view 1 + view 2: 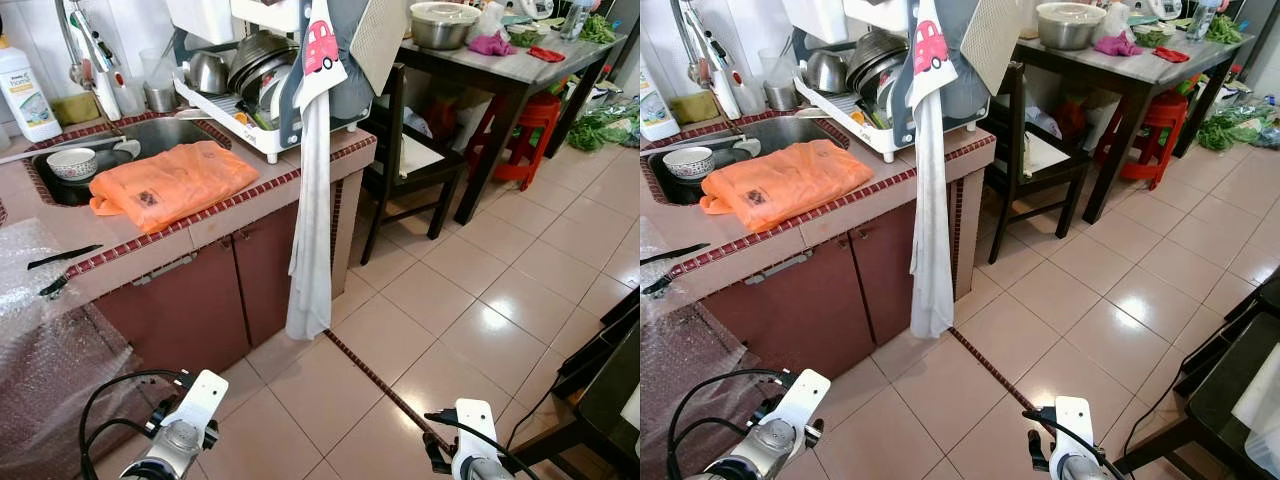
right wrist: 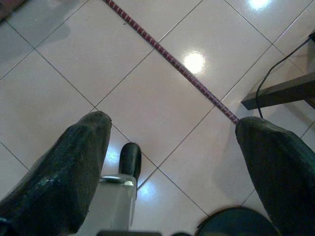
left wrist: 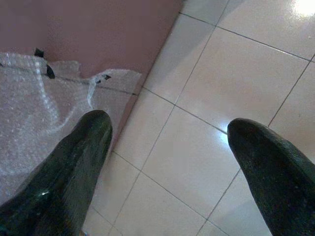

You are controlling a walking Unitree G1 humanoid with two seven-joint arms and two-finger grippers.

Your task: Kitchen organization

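Both arms hang low over the tiled floor (image 1: pixel 470 300) — left hand (image 3: pixel 167 142) released, fingers spread, pointing down at the floor beside the maroon cabinet (image 1: pixel 210 300) and a sheet of bubble wrap (image 3: pixel 39 103); right hand (image 2: pixel 172 142) also released, fingers apart over bare tiles and a dark red tile strip (image 2: pixel 167 56), nothing held. Tiled desk (image 1: pixel 150 235) ahead-left with the sink (image 1: pixel 160 135) set in it. Orange plastic bag (image 1: pixel 172 180) lies flat on the desk's front edge, partly over the sink rim. Small patterned bowl (image 1: pixel 72 163) sits in the sink, just behind the bag's left end. White detergent bottle (image 1: pixel 24 92) stands at the back left near the faucet (image 1: pixel 85 50). Dish rack (image 1: pixel 245 90) on the desk's right end, loaded with pots and plates; a white cloth with a red car print (image 1: pixel 312 190) hangs from it down the cabinet side, nearly to the floor. Right of that — dark chair (image 1: pixel 410 160), then a dark table (image 1: pixel 510 75) carrying a steel lidded pot (image 1: pixel 444 24) and a pink cloth (image 1: pixel 492 44); red stool (image 1: pixel 528 135) beneath it.
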